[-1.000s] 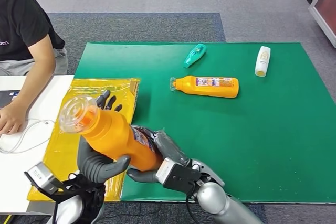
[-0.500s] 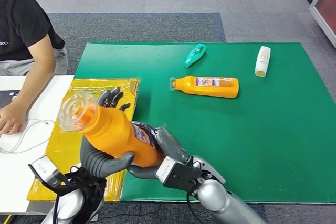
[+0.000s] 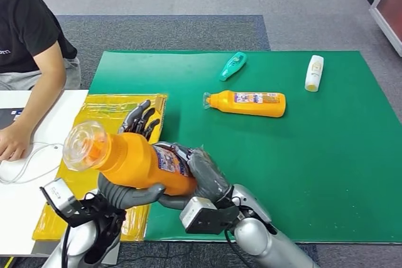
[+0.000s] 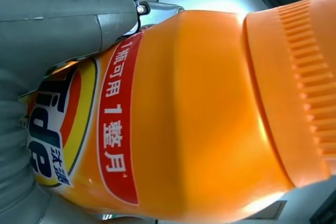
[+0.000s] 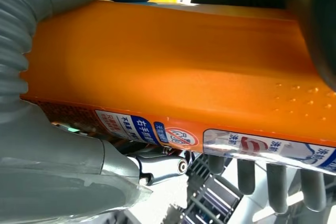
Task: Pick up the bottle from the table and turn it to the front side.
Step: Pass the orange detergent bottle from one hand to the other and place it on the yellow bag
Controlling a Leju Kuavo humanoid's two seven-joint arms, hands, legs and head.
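Observation:
An orange detergent bottle (image 3: 137,161) with a clear cap (image 3: 83,144) hangs above the table's near left corner, cap pointing left toward me. My left hand (image 3: 130,189) cradles it from below, thumb under the body and fingers (image 3: 140,117) reaching up behind it. My right hand (image 3: 206,177) grips its base end. The left wrist view shows the bottle (image 4: 190,124) with its red-and-yellow front label close up. In the right wrist view the bottle's (image 5: 178,72) side and back label fill the frame, with dark fingers (image 5: 245,177) curled around it.
A second orange bottle (image 3: 249,103), a teal bottle (image 3: 232,66) and a white bottle (image 3: 314,72) lie on the green mat (image 3: 308,167). A yellow padded envelope (image 3: 80,174) lies on the left. A person (image 3: 28,61) sits at the white table, far left.
The bottle has tipped lower and rolled, its cap dropping left and its label turning upward. My left hand's fingers have shifted right behind the bottle.

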